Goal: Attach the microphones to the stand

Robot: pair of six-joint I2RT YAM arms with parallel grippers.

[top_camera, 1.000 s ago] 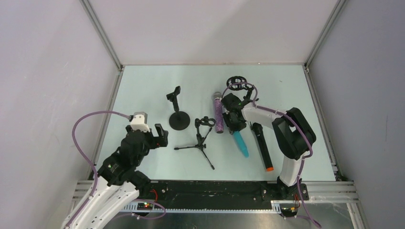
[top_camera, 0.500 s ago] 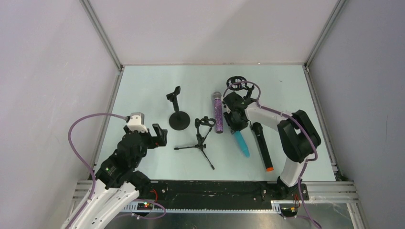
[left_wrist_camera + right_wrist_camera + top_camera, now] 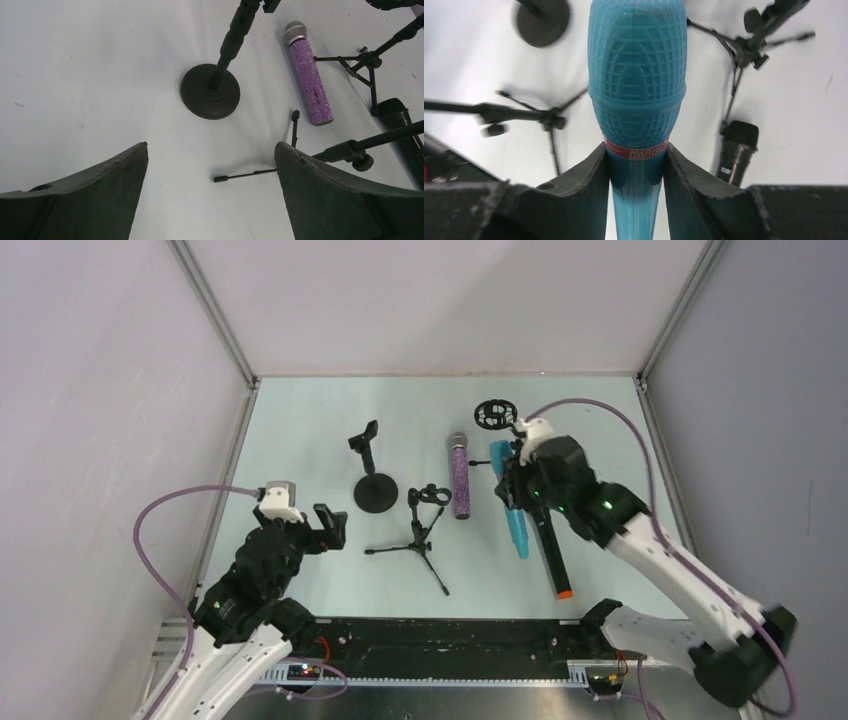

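Right fingers point(image 3: 584, 185) pinch the blue microphone point(image 3: 637, 75) beside the black microphone point(image 3: 550, 550); left fingers point(image 3: 100, 190) spread near the tripod stand point(image 3: 420, 535).

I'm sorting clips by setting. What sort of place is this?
Probably a robot lab test cell, not a stage: bare white walls framed by aluminium rails, left arm and right arm bolted at a pale table's edge, right hand holding a blue mic near a tripod stand.
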